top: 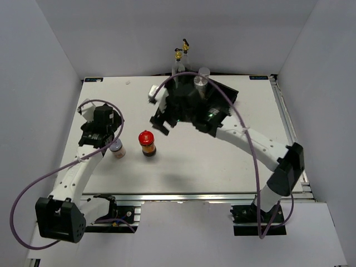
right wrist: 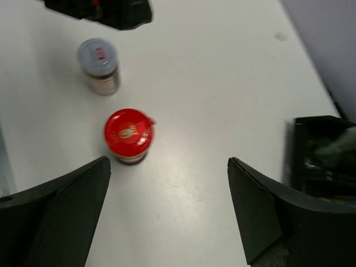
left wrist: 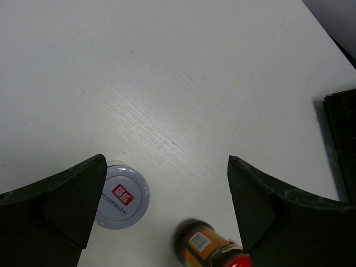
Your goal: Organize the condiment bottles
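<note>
A red-capped dark jar [top: 147,143] stands upright mid-table, with a silver-lidded jar [top: 117,148] to its left. My left gripper [top: 105,133] hovers open just behind the silver-lidded jar [left wrist: 122,196], which sits by its left finger; the red-capped jar [left wrist: 208,247] shows low between the jaws. My right gripper [top: 158,111] is open and empty above the table, behind the red-capped jar [right wrist: 128,133]; the silver-lidded jar [right wrist: 98,64] lies beyond it. Two glass bottles with gold tops [top: 178,55] and two silver-lidded jars [top: 201,79] stand at the back, partly hidden by the right arm.
A long black compartmented tray [top: 228,92] lies at the back centre-right under the right arm; its edge shows in the left wrist view [left wrist: 342,128] and the right wrist view [right wrist: 320,150]. White walls enclose the table on three sides.
</note>
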Robot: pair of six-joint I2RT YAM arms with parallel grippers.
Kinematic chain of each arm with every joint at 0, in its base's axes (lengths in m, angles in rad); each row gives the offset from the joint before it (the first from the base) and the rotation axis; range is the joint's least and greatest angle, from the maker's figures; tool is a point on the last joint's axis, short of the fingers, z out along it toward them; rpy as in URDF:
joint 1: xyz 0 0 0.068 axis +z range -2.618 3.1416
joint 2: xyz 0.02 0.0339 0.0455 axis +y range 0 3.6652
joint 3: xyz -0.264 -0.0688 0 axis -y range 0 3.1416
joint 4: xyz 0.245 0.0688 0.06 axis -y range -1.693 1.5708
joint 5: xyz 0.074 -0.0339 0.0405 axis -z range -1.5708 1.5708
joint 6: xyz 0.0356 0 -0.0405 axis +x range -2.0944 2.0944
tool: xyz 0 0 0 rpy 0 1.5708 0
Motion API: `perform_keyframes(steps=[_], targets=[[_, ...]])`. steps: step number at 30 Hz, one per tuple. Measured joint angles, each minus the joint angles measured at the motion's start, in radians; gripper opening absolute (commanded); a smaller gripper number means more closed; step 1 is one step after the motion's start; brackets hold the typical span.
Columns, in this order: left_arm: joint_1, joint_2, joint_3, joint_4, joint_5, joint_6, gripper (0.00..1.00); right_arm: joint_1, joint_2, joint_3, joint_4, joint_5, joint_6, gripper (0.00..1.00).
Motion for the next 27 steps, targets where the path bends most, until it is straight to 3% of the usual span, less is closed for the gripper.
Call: perform_keyframes(steps=[6,16,18,19,21,22,27], targets=[[0.000,-0.117,-0.073,-0.084,-0.041,-0.021,0.98,0.108,0.189,0.043,-0.029,-0.005,0.032,0.90],[0.000,-0.183,-0.098,-0.148,-0.080,-0.037,0.98,0.135,0.454,0.185,-0.086,0.037,0.108,0.87],[0.000,-0.183,-0.100,-0.153,-0.082,-0.037,0.98,0.136,0.465,0.188,-0.100,0.048,0.114,0.72],[0.000,-0.182,-0.100,-0.154,-0.082,-0.037,0.98,0.136,0.468,0.188,-0.108,0.053,0.118,0.40],[0.000,-0.177,-0.100,-0.153,-0.082,-0.037,0.98,0.136,0.465,0.188,-0.116,0.062,0.133,0.06],[0.000,-0.172,-0.100,-0.153,-0.082,-0.037,0.98,0.137,0.463,0.188,-0.121,0.069,0.139,0.00],[0.000,-0.134,-0.100,-0.142,-0.069,-0.036,0.98,0.137,0.375,0.079,-0.098,0.156,0.157,0.00]])
